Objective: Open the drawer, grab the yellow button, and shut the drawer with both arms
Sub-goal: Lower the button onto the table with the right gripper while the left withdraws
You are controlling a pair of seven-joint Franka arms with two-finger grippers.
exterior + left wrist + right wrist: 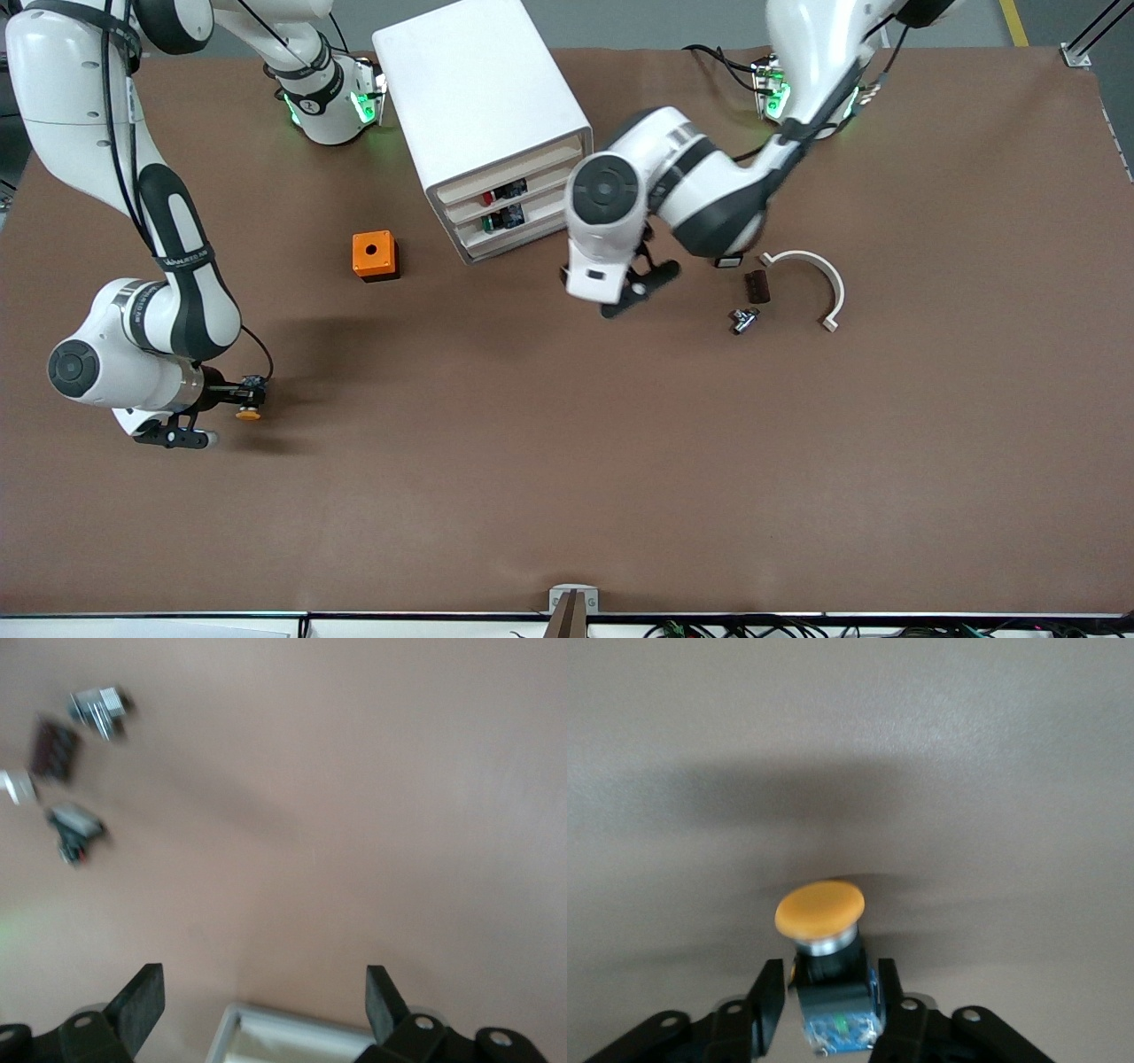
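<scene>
Right gripper [232, 400], low over the worktop [567, 496] at the right arm's end: fingers [764, 1005] opening around the button [249, 403], its orange cap at 3 o'clock from the wrist. Left gripper [640, 288], fingers spread and empty, over the worktop at 5 o'clock from the cabinet [483, 120]. Drawer [509, 170] pushed in.

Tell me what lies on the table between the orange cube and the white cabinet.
Nothing: in the front view, only bare brown table separates the orange cube from the white cabinet.

No text or label can be read.
</scene>
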